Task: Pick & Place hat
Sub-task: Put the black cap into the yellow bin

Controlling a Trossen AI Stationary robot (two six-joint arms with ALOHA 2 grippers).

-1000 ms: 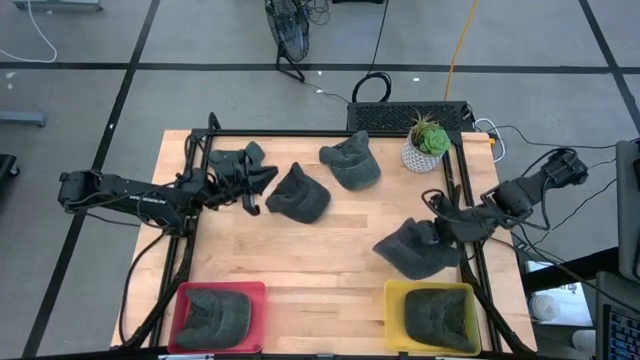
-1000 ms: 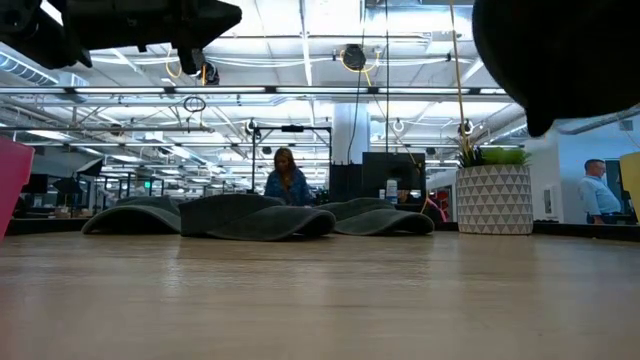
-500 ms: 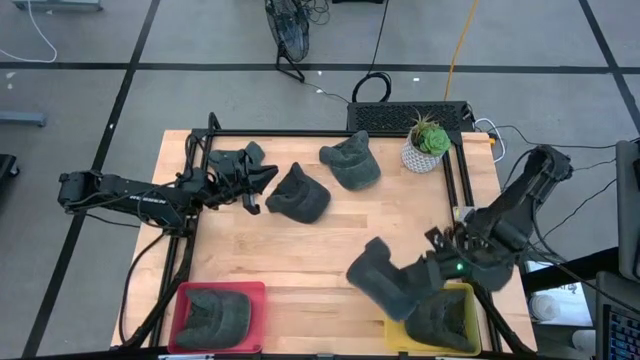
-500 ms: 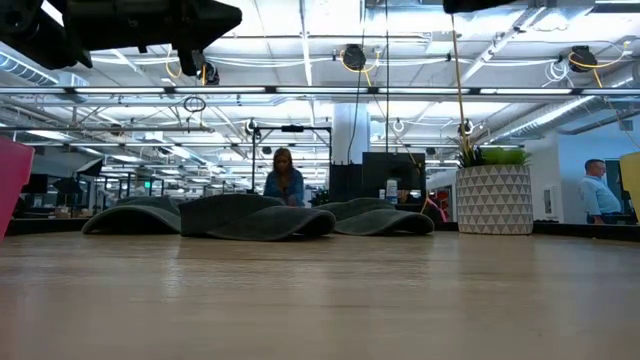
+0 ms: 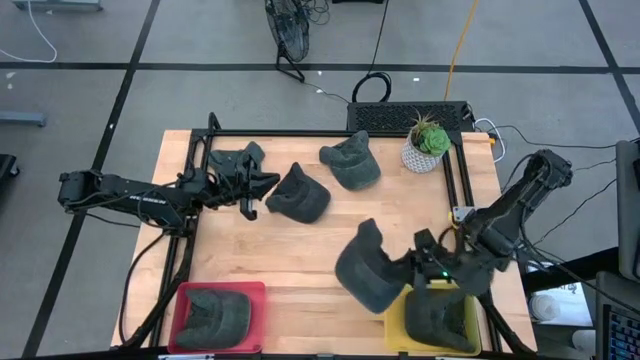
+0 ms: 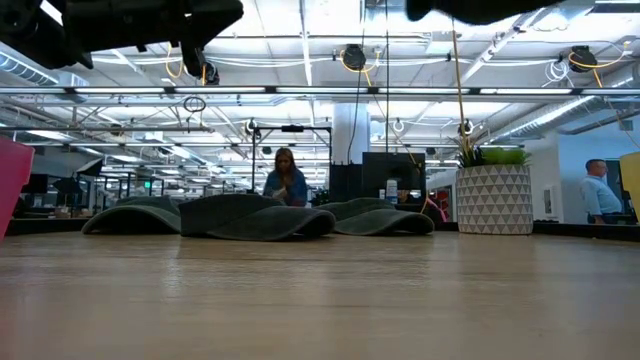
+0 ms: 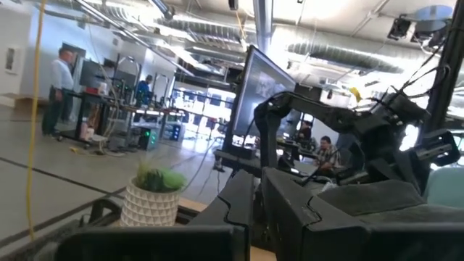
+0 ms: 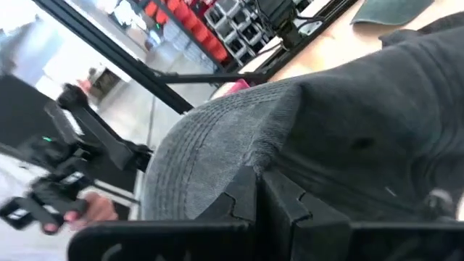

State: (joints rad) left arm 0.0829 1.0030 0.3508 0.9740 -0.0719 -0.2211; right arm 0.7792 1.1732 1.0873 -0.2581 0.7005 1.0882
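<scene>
My right gripper (image 5: 415, 268) is shut on a dark grey hat (image 5: 368, 270), which hangs in the air over the table's near right part, just left of the yellow bin (image 5: 394, 300). Only the bottom of this hat (image 6: 480, 8) shows at the low view's top edge. My left gripper (image 5: 262, 182) waits shut and empty above the far left part, between two hats lying flat: one (image 5: 235, 160) under the arm and one (image 5: 300, 193) just past the fingertips. A third hat (image 5: 352, 160) lies farther right. My right gripper pinches the hat between its two fingers (image 8: 279, 192) at a fold of cloth beside the curved brim (image 8: 217, 123). The fingers come at it roughly level from the table's right. The hat is lifted clear of the table and bulges out past the fingertips toward the left.
The yellow bin holds a dark hat (image 5: 438, 318), and the red bin (image 5: 186, 292) at the near left holds another (image 5: 218, 315). A potted plant (image 5: 428, 145) stands at the far right. A black frame rail (image 5: 470, 200) runs along the right side. People show beyond the table.
My right gripper has swung from the table's right edge toward the near edge and the left, carrying the hat with it. The hat has stayed off the table and now hangs left of the yellow bin, turned about with its bulk toward the left.
</scene>
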